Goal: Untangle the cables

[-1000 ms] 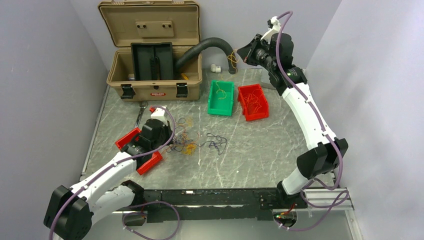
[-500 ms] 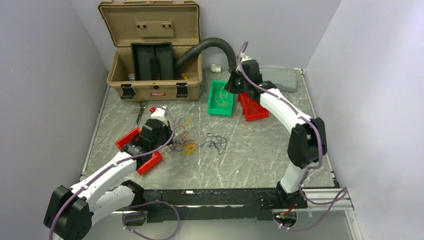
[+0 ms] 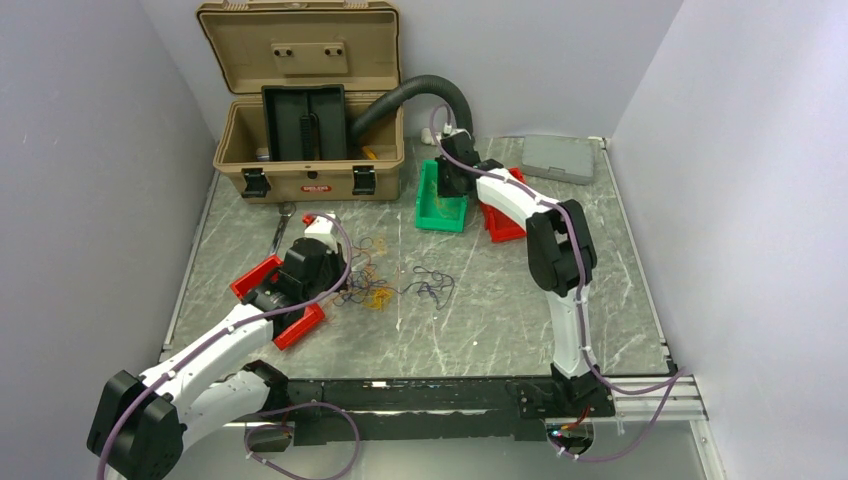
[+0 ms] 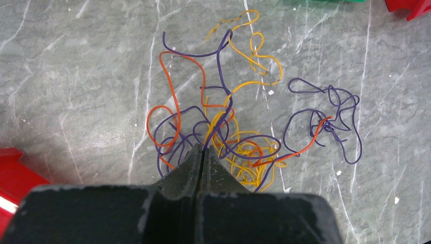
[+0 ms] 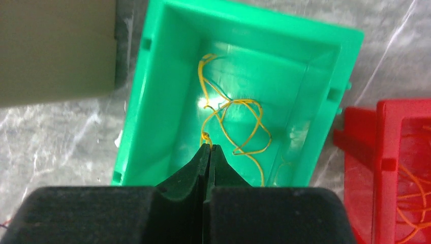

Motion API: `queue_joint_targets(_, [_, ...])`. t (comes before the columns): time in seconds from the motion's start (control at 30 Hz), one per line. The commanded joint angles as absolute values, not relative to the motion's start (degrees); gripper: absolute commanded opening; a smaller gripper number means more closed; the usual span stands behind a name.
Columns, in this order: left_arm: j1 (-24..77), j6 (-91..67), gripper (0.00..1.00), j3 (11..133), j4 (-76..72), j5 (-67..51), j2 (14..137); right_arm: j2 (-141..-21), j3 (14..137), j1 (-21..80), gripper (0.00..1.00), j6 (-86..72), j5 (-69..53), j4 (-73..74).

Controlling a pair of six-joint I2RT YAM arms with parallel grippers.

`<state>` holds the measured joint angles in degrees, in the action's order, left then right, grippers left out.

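Note:
The cables [image 4: 223,101] lie as a loose tangle of purple, orange and yellow strands on the marble table, left of centre [image 3: 375,290]. A smaller purple clump [image 4: 330,112] with one orange strand lies to the right of the tangle. My left gripper [image 4: 203,151] is shut at the tangle's near edge, with a purple strand running into its tips. My right gripper [image 5: 208,147] hangs over the green bin [image 5: 152,101] and is shut on a yellow cable [image 5: 239,109] that loops down onto the bin floor. In the top view this gripper [image 3: 455,185] sits above the bin [image 3: 425,200].
A red bin [image 3: 505,228] with orange strands stands right of the green one. An open tan case [image 3: 310,130] and a black corrugated hose [image 3: 420,90] are at the back. A grey flat box [image 3: 558,157] lies back right. Red bin pieces [image 3: 258,277] flank the left wrist.
The right arm has swung from high at the back right, down and left, to the green bin, carrying the yellow cable. The left arm and the tangle have not moved.

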<state>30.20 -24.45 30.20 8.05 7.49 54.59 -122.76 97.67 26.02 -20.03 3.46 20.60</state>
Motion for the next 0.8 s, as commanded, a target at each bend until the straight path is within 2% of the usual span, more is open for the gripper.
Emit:
queue_joint_targets(0.0, [30.6,-22.5,0.0,32.3,6.8,5.0,53.6,-124.1,105.3,26.0,0.0,-17.4,9.4,22.4])
queue_joint_targets(0.13, [30.6,-22.4,0.0,32.3,5.4,2.8,54.0,-121.9,106.1,26.0,0.0,-14.1,10.8,22.0])
queue_joint_targets(0.17, [30.7,-22.1,0.0,32.3,5.0,2.0,54.2,-121.4,106.2,26.0,0.08,-12.9,10.5,22.5])
queue_joint_targets(0.23, [30.8,-21.9,0.0,32.3,4.1,0.6,54.5,-119.9,106.3,26.0,0.46,-11.7,8.9,24.1])
queue_joint_targets(0.27, [30.9,-21.6,0.0,32.2,3.5,-0.3,54.4,-118.5,105.5,26.0,0.57,-11.5,7.6,24.7])
queue_joint_targets(0.3, [30.9,-21.5,0.0,32.1,3.0,-1.1,54.3,-116.9,104.0,26.1,0.61,-11.4,6.5,24.7])
queue_joint_targets(0.4, [31.1,-21.4,0.0,31.8,0.9,-4.2,54.0,-109.7,97.6,26.1,0.64,-11.5,1.1,23.9])
queue_joint_targets(0.47, [31.1,-21.2,0.0,31.3,-1.3,-7.9,53.8,-103.3,92.0,26.0,0.67,-10.2,-7.0,23.2])
queue_joint_targets(0.63, [31.2,-21.7,0.0,29.0,-9.6,-19.0,53.3,-88.5,77.4,26.1,0.88,-8.6,-23.0,21.8])
queue_joint_targets(0.77, [31.4,-22.3,0.0,28.8,-13.2,-23.0,54.1,-79.2,66.1,26.1,0.93,-11.4,-27.0,19.0])
